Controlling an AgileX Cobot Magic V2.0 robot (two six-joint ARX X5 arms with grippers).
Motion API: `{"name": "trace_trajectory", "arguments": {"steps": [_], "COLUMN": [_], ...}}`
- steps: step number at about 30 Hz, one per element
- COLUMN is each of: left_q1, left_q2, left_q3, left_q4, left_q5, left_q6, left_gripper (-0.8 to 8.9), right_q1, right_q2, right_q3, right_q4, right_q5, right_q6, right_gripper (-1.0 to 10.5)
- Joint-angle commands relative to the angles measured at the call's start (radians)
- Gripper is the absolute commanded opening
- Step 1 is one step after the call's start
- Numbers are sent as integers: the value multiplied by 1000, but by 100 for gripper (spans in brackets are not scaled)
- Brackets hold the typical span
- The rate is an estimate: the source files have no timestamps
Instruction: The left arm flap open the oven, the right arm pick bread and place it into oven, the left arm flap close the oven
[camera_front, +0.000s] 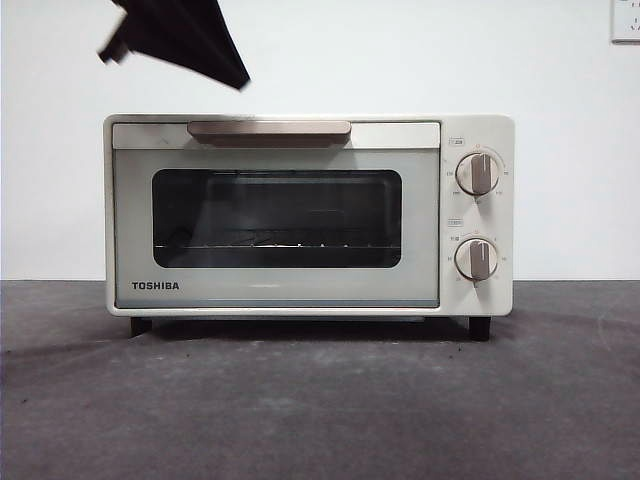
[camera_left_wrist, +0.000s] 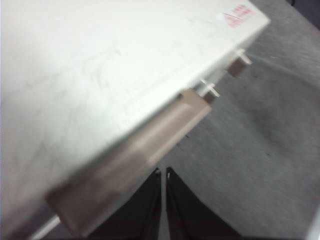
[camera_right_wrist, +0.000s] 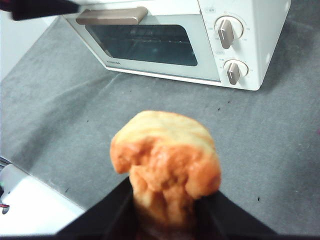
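Dark grey table surface (camera_front: 320, 400), white wall behind. Right gripper (camera_right_wrist: 167, 210), well in front of oven, jaws clamped on lumpy golden-orange bread loaf (camera_right_wrist: 167, 160), held above table. Cream-white boxy TOSHIBA toaster oven (camera_front: 480, 130) stands centred, door closed. Left gripper (camera_left_wrist: 164, 175), jaws pressed together, empty, hovers just above beige bar handle (camera_front: 268, 130).

Even, bright lighting. Left wrist view is motion-blurred, washing out the oven (camera_left_wrist: 100, 75) top; front view sharp, soft shadow beneath the oven on the surface (camera_front: 320, 400).
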Motion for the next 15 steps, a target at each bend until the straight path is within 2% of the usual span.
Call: {"name": "trace_trajectory", "arguments": {"steps": [1,8,15], "left_q1": [-10,-11,-19], "left_q2": [38,93,109], "left_q3": [24,24,24], "left_q4": [50,72,27], "left_q5": [-27,-53,-53], "left_q6": [24,20,25], "left_gripper": [16,16,16], "right_q1": [4,4,4], "right_q2": [-4,-3,-3], "right_q3": [6,6,6], "right_q4": [11,10,11], "right_q5": [-3,-3,2], "right_q6": [24,26,25], "right_gripper": [117,117,117]}}
